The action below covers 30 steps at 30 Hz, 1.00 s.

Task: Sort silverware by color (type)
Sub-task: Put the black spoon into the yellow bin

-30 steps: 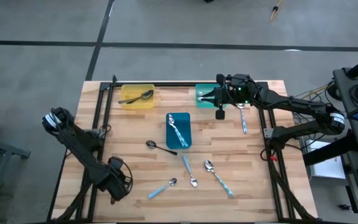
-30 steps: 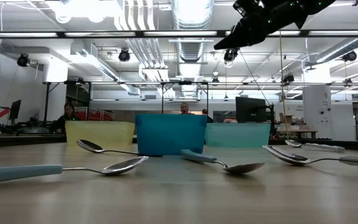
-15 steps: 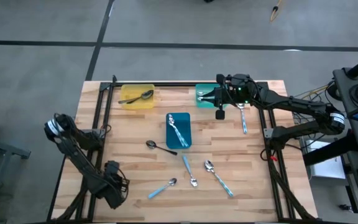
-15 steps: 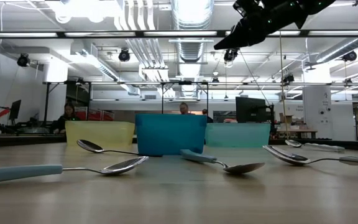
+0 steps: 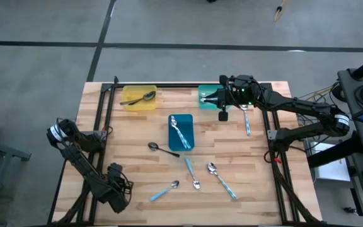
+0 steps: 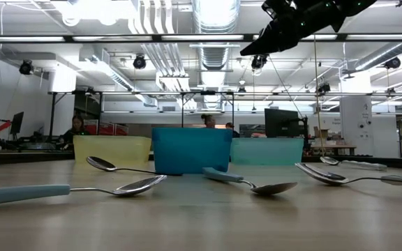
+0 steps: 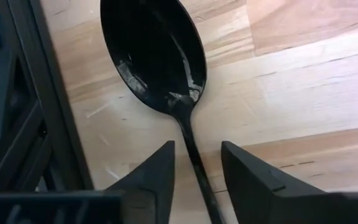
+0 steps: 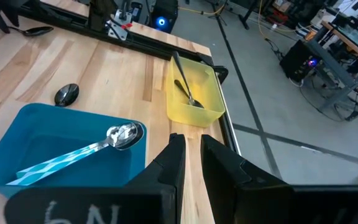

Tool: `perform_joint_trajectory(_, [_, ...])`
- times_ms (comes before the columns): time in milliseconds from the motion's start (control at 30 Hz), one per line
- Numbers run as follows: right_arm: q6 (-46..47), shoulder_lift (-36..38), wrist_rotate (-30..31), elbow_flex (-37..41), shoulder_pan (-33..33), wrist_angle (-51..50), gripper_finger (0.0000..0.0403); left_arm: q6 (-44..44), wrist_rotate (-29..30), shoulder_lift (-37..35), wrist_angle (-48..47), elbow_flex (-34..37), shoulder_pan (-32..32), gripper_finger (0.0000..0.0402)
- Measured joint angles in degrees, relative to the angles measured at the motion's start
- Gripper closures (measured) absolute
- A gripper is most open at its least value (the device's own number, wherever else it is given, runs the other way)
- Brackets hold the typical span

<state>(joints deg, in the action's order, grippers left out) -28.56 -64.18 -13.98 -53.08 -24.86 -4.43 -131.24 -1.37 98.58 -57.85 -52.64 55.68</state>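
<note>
a black spoon (image 7: 157,59) lay at the table's left edge, beside the dark frame rail (image 7: 48,112), its thin handle between the left gripper (image 7: 197,171) fingers, narrow but not yet touching. the handle could slip sideways. the right gripper (image 8: 189,163), nearly closed and empty, hung over the teal tray (image 5: 208,96).

Wooden plank table (image 5: 137,170) with a black metal frame rail (image 5: 103,113) along its left side. Three plastic trays near the far edge: yellow tray (image 5: 131,103) toward the left, teal tray (image 5: 205,102) toward the right, blue tray (image 5: 188,146) nearer the table centre, between and in front of the other two. Grey floor (image 5: 169,25) beyond the table. Low view: a seated person (image 6: 75,127) in the room behind, ceiling pipes (image 6: 215,14), a dark monitor (image 6: 281,124).
</note>
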Motion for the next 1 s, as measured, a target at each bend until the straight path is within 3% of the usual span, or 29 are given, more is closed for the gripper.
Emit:
perform_joint_trajectory(433, [-0.04,0.00,0.00,0.02,0.00,-0.04,0.0360,-3.42,0.24,0.44,0.29,0.06,-0.07,0.0395])
perform_joint_trajectory(800, [-0.10,0.00,0.00,0.02,-0.01,-1.22,0.0360,-4.96,3.58,0.73,-3.47,-4.10,-0.37,0.0400])
perform_joint_trajectory(1000, [-0.06,0.00,0.00,0.02,-0.02,-1.22,0.0360,2.61,13.24,0.66,-5.96,-9.99,-2.75,0.0401])
